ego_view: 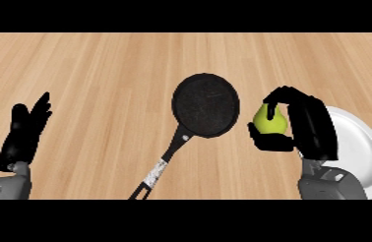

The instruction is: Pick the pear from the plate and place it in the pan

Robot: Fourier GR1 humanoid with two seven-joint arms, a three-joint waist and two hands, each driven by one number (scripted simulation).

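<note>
A yellow-green pear [268, 121] is held in my right hand [309, 128], whose fingers and thumb curl round it, just right of the pan and above the counter. The black pan [205, 105] lies in the middle of the wooden counter, its long handle [163, 162] pointing toward the lower left. The white plate [353, 135] sits at the right edge, partly hidden behind my right hand and forearm. My left hand [25, 130] rests open at the left edge with its fingers up.
The light wooden counter [102, 69] stretches across the whole view, with bare wood behind and to the left of the pan.
</note>
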